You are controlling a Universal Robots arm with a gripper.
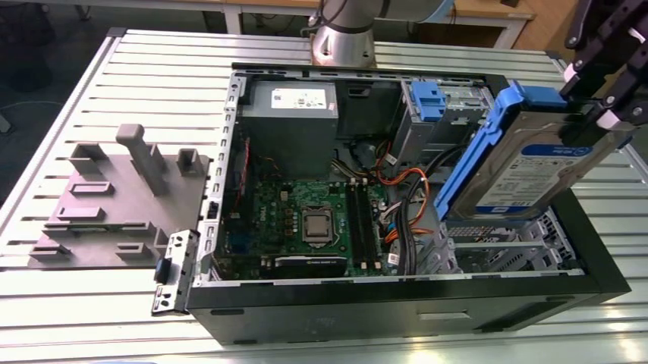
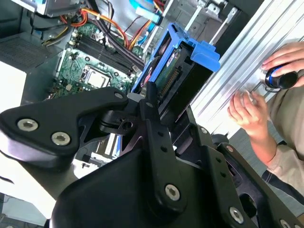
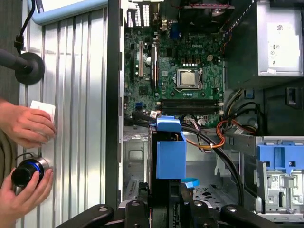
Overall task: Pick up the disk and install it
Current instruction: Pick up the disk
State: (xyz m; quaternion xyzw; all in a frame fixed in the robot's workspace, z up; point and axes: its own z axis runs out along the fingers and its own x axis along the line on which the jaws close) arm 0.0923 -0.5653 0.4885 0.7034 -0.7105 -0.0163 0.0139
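Note:
The disk [image 1: 526,171] is a silver drive with a white-and-blue label in a bright blue carrier. It hangs tilted in the air over the exterior view's right side of the open computer case [image 1: 405,303]. My gripper [image 1: 594,121] is shut on its upper end. In both wrist views the blue carrier [image 2: 178,66] [image 3: 170,154] sticks out from between the black fingers [image 2: 151,107], above the metal drive cage [image 1: 506,246] and the cables. The motherboard [image 3: 190,76] lies deeper in the case.
A grey power supply box [image 1: 288,114] and a drive bay with a blue latch [image 1: 429,102] sit at the case's far side. A grey moulded fixture [image 1: 111,197] lies on the slatted table. A person's hands [image 3: 23,128] rest on the table beside the case.

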